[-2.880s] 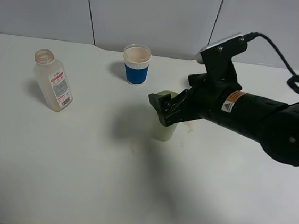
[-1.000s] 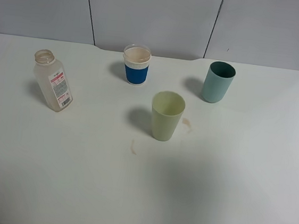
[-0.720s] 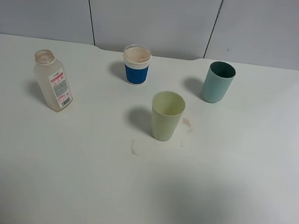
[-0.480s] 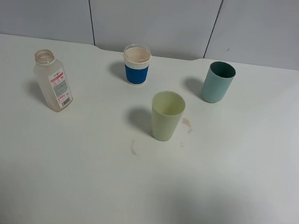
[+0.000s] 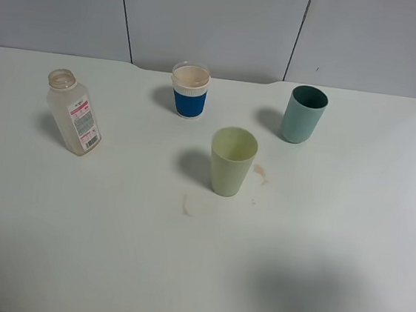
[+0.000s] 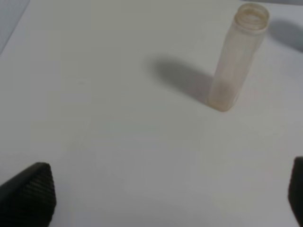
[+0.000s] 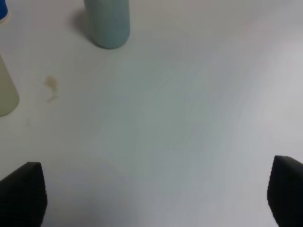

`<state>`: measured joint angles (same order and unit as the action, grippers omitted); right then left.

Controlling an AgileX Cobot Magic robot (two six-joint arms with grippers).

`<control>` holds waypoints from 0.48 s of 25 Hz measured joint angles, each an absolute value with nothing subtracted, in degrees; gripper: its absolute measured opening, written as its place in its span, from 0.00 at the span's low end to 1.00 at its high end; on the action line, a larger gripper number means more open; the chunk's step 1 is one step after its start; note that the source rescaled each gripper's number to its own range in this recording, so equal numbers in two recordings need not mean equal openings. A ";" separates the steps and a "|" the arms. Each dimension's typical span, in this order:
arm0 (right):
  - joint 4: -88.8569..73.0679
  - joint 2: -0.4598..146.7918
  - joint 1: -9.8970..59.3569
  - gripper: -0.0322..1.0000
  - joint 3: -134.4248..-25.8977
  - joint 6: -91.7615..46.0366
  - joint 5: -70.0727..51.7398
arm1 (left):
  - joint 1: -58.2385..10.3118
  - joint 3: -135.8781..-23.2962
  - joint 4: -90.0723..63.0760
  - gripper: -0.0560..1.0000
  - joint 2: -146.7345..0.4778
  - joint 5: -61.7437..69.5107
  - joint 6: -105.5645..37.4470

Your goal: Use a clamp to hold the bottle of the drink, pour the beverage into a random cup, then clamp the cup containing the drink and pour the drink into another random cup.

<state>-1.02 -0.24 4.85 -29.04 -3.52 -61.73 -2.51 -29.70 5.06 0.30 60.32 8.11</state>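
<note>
Looking down from the high camera, I see the white table [image 5: 348, 238] with neither arm over it; its far edge runs along the grey wall panels, and the widest bare stretch lies on the near side, in front of all four vessels.

My left gripper [image 6: 161, 198] shows only as two black ribbed fingertips [image 6: 28, 196] at opposite sides of its wrist view, spread wide with nothing between them. My right gripper [image 7: 151, 198] is likewise spread, its dark fingertips [image 7: 23, 191] far apart over bare tabletop, holding nothing.

Over on the left stands the small clear plastic bottle with a white and red label [image 5: 73, 112], upright, uncapped, well apart from the rest. It looks nearly empty. My left wrist camera sees it [image 6: 238, 56] ahead of the fingers.

At the middle stands the pale yellow-green tapered plastic tumbler [image 5: 232, 161], upright; I cannot tell whether anything is in it. Small brown drips [image 5: 260, 172] mark the table just beside it, and another smear [image 5: 186, 204] lies nearer me. Farther right stands the teal straight-sided tumbler [image 5: 304, 115], upright, its dark inside unreadable. Near the back is the white cup with a blue band [image 5: 190, 89].
</note>
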 joint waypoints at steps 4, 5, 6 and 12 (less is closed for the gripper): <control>0.65 -0.24 4.85 0.80 -28.91 -1.33 -61.40 | -2.51 -29.70 5.06 1.00 0.30 60.32 8.11; 0.78 -0.24 4.85 0.80 -28.91 -1.29 -61.40 | -2.51 -29.70 5.06 1.00 0.30 60.32 8.11; 0.87 -0.24 4.85 0.80 -28.91 -1.27 -61.40 | -2.51 -29.70 5.06 1.00 0.30 60.32 8.11; 0.93 -0.24 4.85 0.80 -28.80 -1.13 -61.35 | -2.51 -29.70 5.06 1.00 0.30 60.32 8.11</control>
<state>0.93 -0.24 4.85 -28.80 -1.13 -61.35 -2.51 -29.70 5.06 0.30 60.32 8.11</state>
